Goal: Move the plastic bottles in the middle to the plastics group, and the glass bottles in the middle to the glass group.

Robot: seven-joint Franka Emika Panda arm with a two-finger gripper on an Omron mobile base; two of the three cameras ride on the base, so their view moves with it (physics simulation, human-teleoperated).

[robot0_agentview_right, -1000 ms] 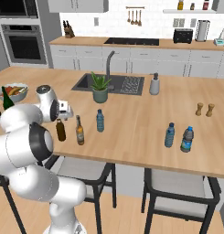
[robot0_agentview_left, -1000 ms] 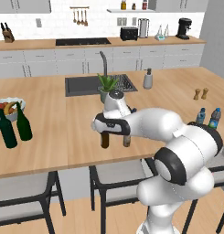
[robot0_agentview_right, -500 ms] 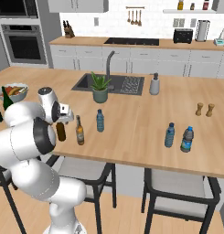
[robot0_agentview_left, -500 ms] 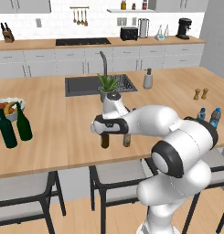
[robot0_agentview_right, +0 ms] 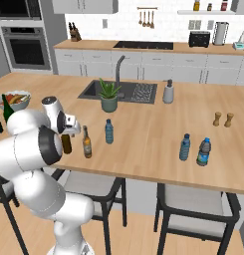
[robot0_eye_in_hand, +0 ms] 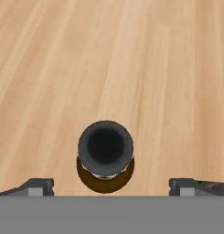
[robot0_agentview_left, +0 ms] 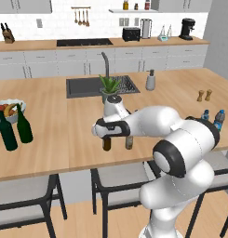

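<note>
Bare counter (robot0_eye_in_hand: 168,68) rings the dark brown bottle (robot0_eye_in_hand: 105,153); the amber bottle (robot0_agentview_right: 86,143) stands just beside it.

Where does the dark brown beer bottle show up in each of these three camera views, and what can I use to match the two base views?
Left base view: dark brown beer bottle just left of centre, under the open gripper.
Right base view: left side, beside the arm, the amber bottle to its right.
Hand view: seen from above, low centre, its mouth between the two fingertips.
Shared landmark: the potted plant by the sink.
</note>
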